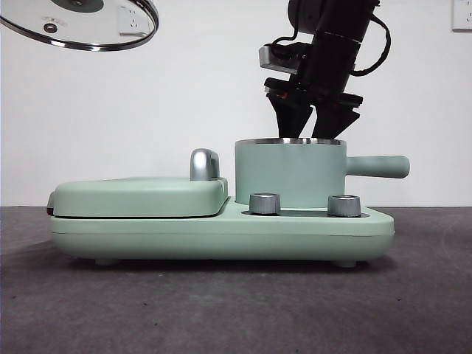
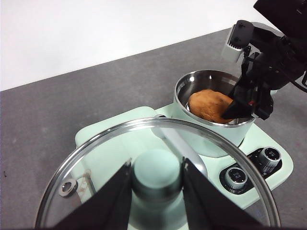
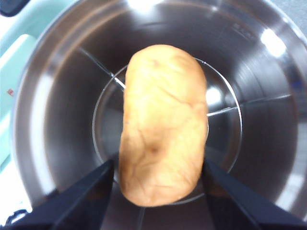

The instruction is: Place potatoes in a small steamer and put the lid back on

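Observation:
The orange-brown potato (image 3: 163,124) lies lengthwise inside the steel bowl of the mint-green steamer pot (image 1: 289,173); it also shows in the left wrist view (image 2: 209,105). My right gripper (image 3: 159,165) reaches down into the pot from above, and its jaws are opening on both sides of the potato. In the front view that gripper (image 1: 313,125) stands at the pot's rim. My left gripper (image 2: 156,184) is shut on the mint-green knob of the glass lid (image 2: 96,158) and holds it high at the left, tilted (image 1: 88,26).
The pot sits on a mint-green cooker base (image 1: 221,232) with two steel dials (image 1: 265,203) in front. A flat hinged griddle cover (image 1: 140,195) with a chrome handle (image 1: 204,164) lies to its left. The pot's side handle (image 1: 377,167) points right.

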{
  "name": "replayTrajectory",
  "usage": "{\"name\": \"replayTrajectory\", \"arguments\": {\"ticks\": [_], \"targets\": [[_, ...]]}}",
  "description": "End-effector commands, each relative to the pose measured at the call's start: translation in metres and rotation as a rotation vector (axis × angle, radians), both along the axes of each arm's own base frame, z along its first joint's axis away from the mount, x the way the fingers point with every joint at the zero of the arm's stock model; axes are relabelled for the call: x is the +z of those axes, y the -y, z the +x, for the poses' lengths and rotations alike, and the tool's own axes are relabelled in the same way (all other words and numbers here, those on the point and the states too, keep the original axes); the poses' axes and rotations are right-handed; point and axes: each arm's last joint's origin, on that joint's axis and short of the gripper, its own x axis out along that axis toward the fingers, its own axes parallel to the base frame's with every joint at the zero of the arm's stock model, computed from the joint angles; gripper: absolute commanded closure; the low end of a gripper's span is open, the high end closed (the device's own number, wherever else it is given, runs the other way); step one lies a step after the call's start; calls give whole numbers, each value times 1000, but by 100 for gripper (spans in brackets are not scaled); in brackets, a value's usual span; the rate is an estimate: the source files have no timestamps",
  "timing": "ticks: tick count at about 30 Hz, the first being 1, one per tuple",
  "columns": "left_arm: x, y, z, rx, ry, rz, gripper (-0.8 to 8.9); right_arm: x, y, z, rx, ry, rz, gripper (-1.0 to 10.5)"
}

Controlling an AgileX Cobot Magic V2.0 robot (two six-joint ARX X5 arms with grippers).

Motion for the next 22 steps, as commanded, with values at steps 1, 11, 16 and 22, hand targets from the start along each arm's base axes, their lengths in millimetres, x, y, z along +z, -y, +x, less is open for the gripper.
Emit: {"name": "replayTrajectory", "arguments": {"ticks": [1,11,16,22], "targets": [[8,0,-1,-3,45,-10,800,3,-4,5,11,24,10,648],[8,0,-1,-3,45,-10,800,123,36,-86,21,327,221,680],[8,0,0,-3,45,-10,800,120,63,-144,16,448,287,680],[8,0,0,-4,45,-10,800,93,84,-190,-5,488,335,681]]}}
